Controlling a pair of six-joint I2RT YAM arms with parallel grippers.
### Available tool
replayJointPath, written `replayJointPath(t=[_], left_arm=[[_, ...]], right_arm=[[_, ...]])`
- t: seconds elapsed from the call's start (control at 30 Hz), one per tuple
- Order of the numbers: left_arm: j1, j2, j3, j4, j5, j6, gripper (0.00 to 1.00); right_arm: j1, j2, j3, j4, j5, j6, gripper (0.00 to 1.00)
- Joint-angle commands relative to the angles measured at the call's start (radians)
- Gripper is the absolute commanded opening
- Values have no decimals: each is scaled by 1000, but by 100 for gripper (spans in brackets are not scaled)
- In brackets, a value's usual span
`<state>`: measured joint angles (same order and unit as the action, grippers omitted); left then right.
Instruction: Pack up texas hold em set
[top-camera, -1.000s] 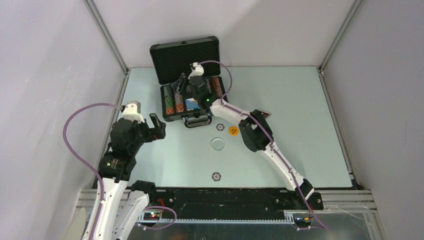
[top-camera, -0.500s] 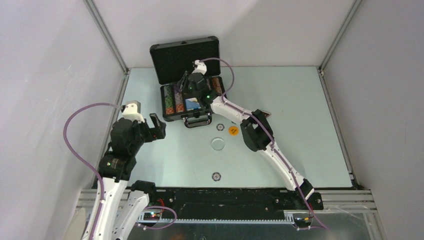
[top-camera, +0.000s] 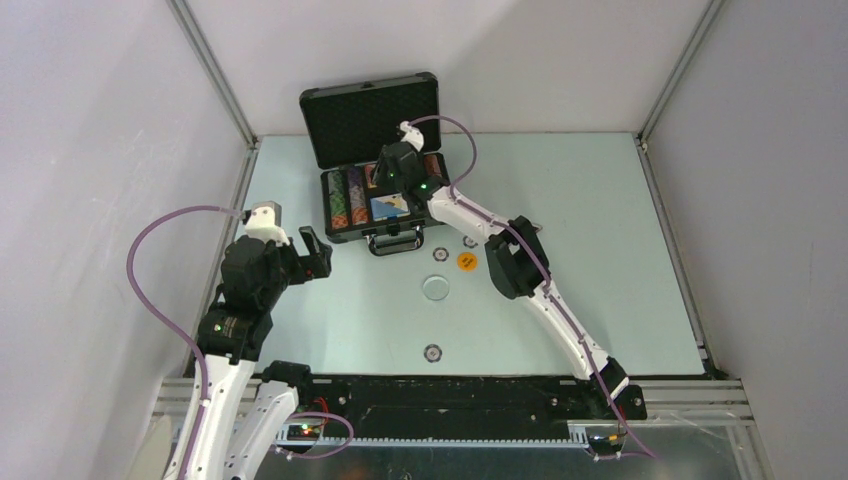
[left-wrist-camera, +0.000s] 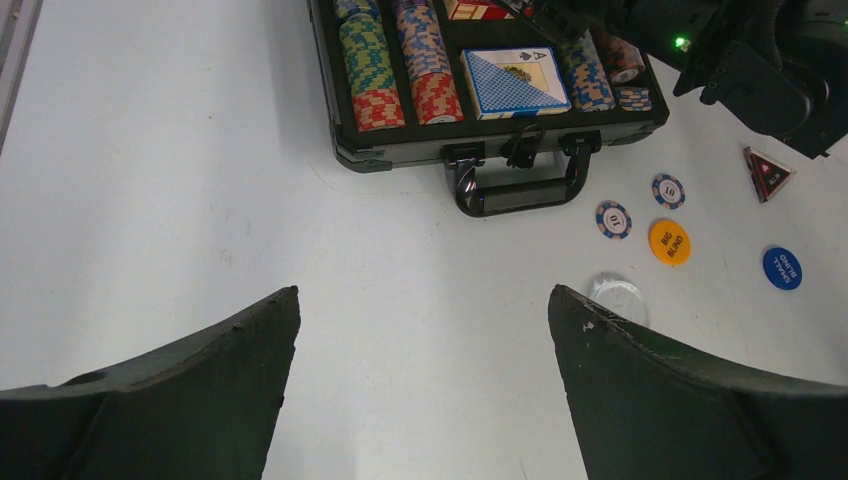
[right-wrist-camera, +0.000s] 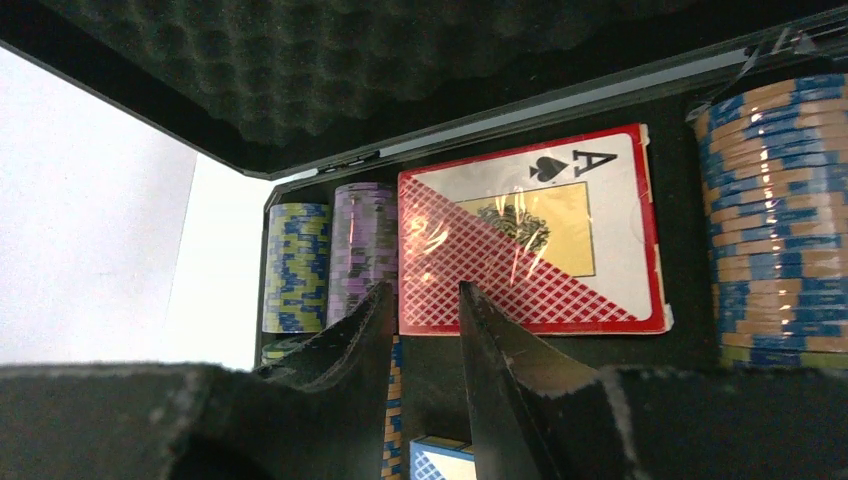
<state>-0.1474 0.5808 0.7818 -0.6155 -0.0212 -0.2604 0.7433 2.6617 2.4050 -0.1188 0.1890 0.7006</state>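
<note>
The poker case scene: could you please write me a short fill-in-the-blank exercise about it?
1. The case is ___, not shut.
2. The orange button reads "BIG ___".
3. The left hand holds ___.
4. The deck nearest the handle is coloured ___.

Missing words: open; BLIND; nothing; blue.

Overhead camera looks down on the whole table (top-camera: 600, 250). Left wrist faces the open case (left-wrist-camera: 400, 158) from well back; right wrist peers in close. All share that case.
</note>
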Motion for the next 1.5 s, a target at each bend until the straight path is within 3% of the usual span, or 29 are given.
replayJointPath(t=[0.0, 0.37, 0.53, 0.7, 0.93, 1.47], left_arm=[[5, 2, 6, 20, 13, 26, 98], [4, 3, 5, 19, 13, 26, 98], [5, 4, 5, 20, 13, 26, 98], [4, 3, 5, 19, 13, 26, 98], [5, 4, 6, 19, 13, 26, 98], [4, 2, 5, 19, 14, 26, 98]], right_arm=[[-10, 26, 49, -59, -37, 10, 35], [-25, 65, 103, -129, -116, 19, 36], [-19, -43, -77, 68, -113, 14, 36], [15, -54, -7, 101, -78, -55, 38], [43, -13, 50, 150, -85, -5, 39], [20, 35, 80, -15, 85, 52, 35]])
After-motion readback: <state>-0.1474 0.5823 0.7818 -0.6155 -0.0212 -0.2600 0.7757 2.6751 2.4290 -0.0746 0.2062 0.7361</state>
